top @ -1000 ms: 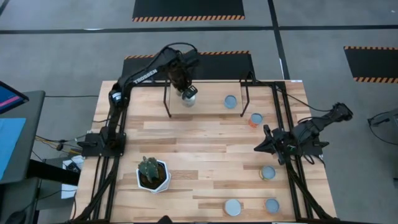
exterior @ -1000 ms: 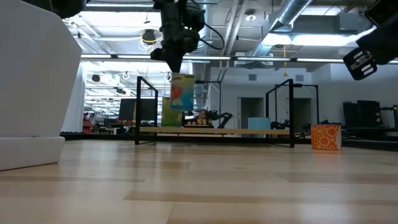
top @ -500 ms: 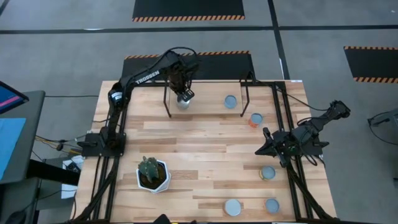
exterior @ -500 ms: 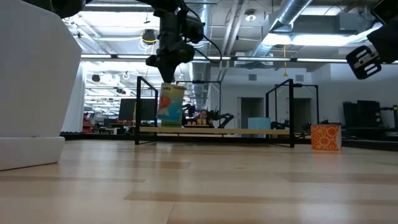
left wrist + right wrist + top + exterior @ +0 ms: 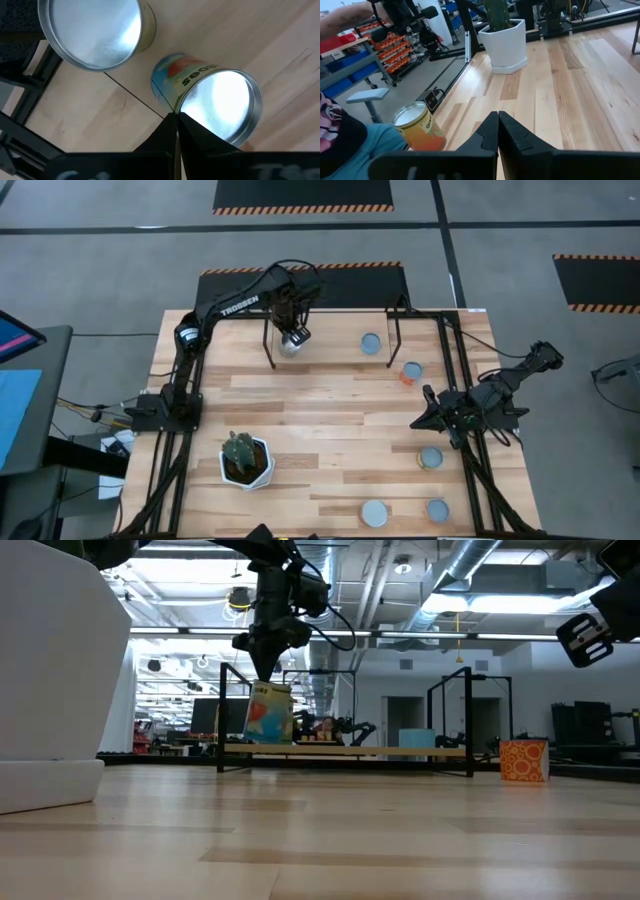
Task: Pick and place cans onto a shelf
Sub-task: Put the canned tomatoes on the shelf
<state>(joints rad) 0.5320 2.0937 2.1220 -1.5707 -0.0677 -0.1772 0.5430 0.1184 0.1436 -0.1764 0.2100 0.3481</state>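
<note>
Two cans sit on the shelf (image 5: pixel 330 352) from above: one under the left gripper (image 5: pixel 291 338), another (image 5: pixel 371 343) alone; four (image 5: pixel 432 457) wait on the worktop (image 5: pixel 320 430).

Low down, the yellow-blue can (image 5: pixel 268 714) hangs tilted, pinched by its rim.

The right gripper (image 5: pixel 498 131) idles, fingers together.

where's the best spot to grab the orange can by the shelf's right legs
Take the orange can by its curved side wall, pincer coming straight down from above with fingers on opposite sides. It stands upright on the table, round top up, apart from the shelf legs, so both sides look free.
</note>
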